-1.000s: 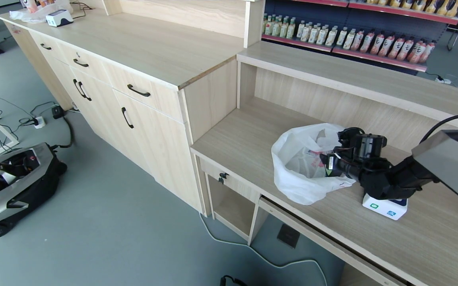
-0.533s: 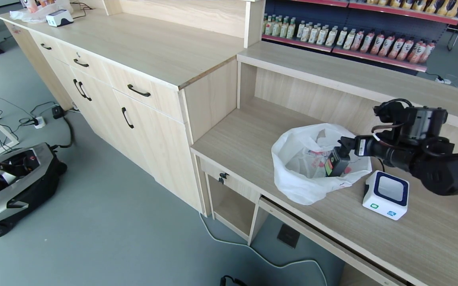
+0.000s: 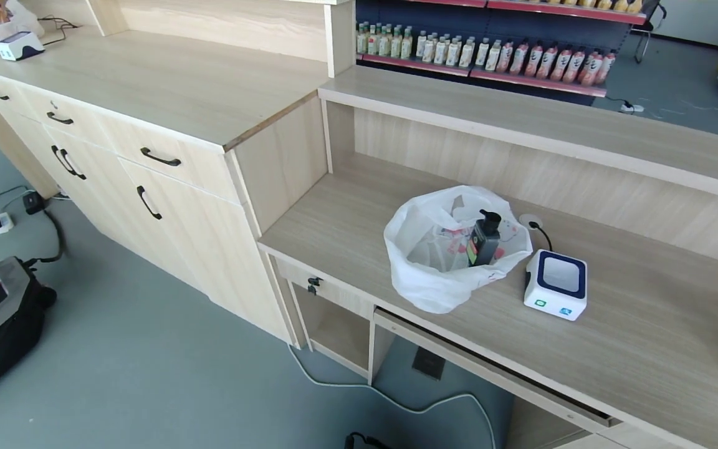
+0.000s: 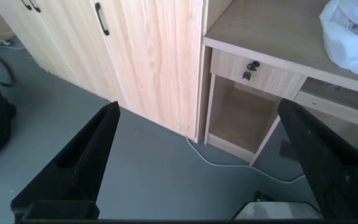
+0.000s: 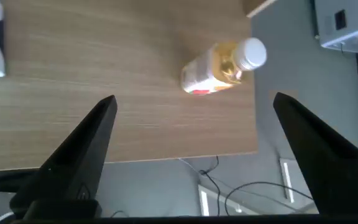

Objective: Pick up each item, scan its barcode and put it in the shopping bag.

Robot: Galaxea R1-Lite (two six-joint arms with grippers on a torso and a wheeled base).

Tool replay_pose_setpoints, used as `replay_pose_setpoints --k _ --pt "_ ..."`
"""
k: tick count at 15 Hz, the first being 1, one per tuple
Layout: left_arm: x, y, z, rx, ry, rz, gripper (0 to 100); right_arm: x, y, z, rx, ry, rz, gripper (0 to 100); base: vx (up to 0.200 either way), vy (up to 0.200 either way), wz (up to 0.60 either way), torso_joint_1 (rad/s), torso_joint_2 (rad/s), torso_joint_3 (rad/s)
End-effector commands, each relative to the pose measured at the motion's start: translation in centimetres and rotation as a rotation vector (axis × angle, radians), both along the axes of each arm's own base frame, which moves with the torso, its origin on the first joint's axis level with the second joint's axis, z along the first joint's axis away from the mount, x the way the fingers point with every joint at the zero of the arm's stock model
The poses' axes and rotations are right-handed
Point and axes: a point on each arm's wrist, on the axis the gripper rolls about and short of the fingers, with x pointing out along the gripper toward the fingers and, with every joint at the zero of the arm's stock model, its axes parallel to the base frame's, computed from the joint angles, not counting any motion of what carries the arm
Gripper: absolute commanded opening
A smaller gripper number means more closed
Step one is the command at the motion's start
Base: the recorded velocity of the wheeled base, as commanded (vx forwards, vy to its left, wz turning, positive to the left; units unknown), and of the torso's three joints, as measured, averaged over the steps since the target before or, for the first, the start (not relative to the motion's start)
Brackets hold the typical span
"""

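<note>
Right gripper (image 5: 192, 99): we see its fingers (image 5: 73, 168) spread wide with nothing held, over the counter (image 5: 104, 74). The drink bottle (image 5: 219, 68) stands upright between and just past the fingertips, near the counter's edge. Left gripper (image 4: 197, 112) is also wide open and empty, out over the floor beside the cabinet (image 4: 154, 56).

We judge the step is grabbing that bottle. Come straight down and close across its body, not the cap. It's upright and could tip over if nudged. Keep the label free for the scanner (image 3: 556, 284).

Half a second ago the right arm was at the shopping bag (image 3: 421, 280), holding the dark pump bottle (image 3: 485, 240). Now that bottle stands in the bag, let go, and the arm has left. The head camera swung too, so the whole scene sits further left.
</note>
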Motion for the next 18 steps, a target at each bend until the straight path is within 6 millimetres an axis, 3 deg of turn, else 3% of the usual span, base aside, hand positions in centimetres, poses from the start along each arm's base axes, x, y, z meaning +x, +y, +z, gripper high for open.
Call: replay_pose_setpoints --k 1,4,6,10,14,18 --pt "0.0 0.0 0.0 0.000 0.000 0.001 100 -2.3 -0.8 -0.2 -0.026 0.057 -0.198 100 0.000 0.000 -0.60 0.007 0.01 0.002" --pt "0.0 0.0 0.0 0.000 -0.001 0.001 100 -2.1 -1.5 -1.1 -0.005 0.098 -0.337 100 0.000 0.000 -0.60 0.004 0.00 0.004" --pt "0.0 0.0 0.0 0.000 -0.001 0.001 100 -0.3 -1.8 -1.8 0.110 -0.028 -0.303 100 0.000 0.000 0.00 0.000 0.00 0.000" --pt "0.0 0.0 0.0 0.000 -0.001 0.001 100 3.4 -5.2 -6.4 0.303 -0.009 -0.255 100 0.000 0.000 0.00 0.000 0.00 0.000" --pt "0.0 0.0 0.0 0.000 -0.001 0.001 100 6.8 -7.8 -8.0 0.178 -0.034 -0.080 100 0.000 0.000 0.00 0.000 0.00 0.000" --pt "0.0 0.0 0.0 0.000 -0.001 0.001 100 7.8 -8.5 -9.2 0.138 -0.054 -0.061 100 0.000 0.000 0.00 0.000 0.00 0.000"
